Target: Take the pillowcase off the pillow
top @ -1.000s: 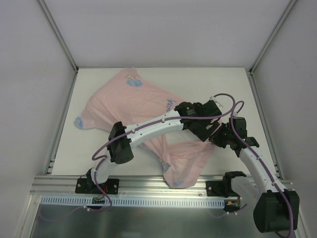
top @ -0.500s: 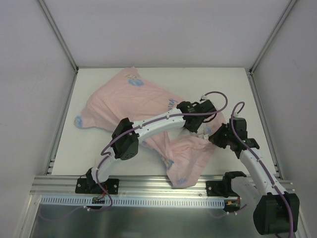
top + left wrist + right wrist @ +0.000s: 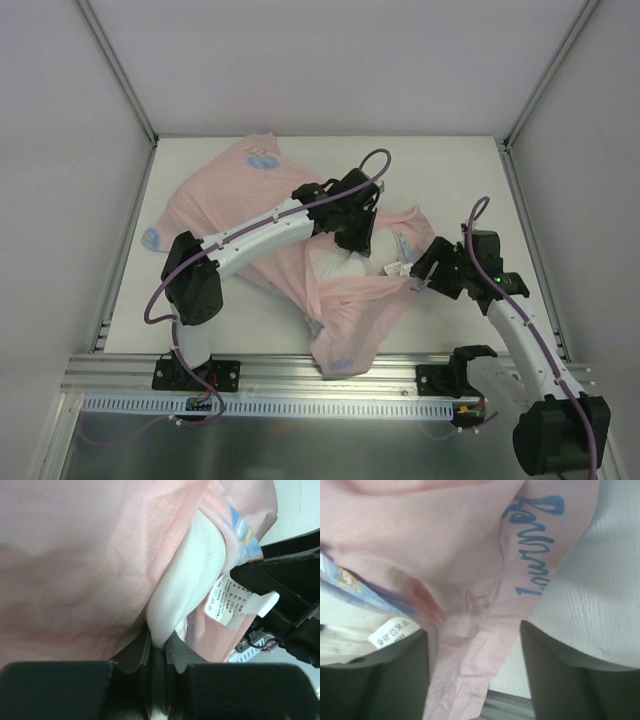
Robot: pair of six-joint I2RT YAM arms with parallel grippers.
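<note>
**Limp cover, plump cushion: where to take hold**

The pillowcase is lying crumpled across the middle of the counter, pink reverse up, with one fold reaching the near edge. The pillow is sitting inside it and is peeping out white at the opening, between the two arms.

The cover is looking thin, light and limp. It is likely going to bunch and slide rather than keep a shape, so it is asking for a pinch on the hem at the opening, not on the flat middle. The pillow is looking plump, springy and light too. A corner is squeezing down easily in a grip, but it may slip out under a sharp pull.

The left pincer is standing closed, clamped on a white corner of the pillow. Perhaps a thin edge of pink cloth is caught with it, the view being too close to be sure. The right pincer is standing apart, and a strip of the pillowcase is running loose between its fingers, not nipped.

The top view is giving the whole layout, but the grip itself is hiding under the left wrist. The left wrist view is showing the pinch and a white care label beside the pillow. The right wrist view is showing the blue lettering on the cloth and the gap between the open fingers.
</note>
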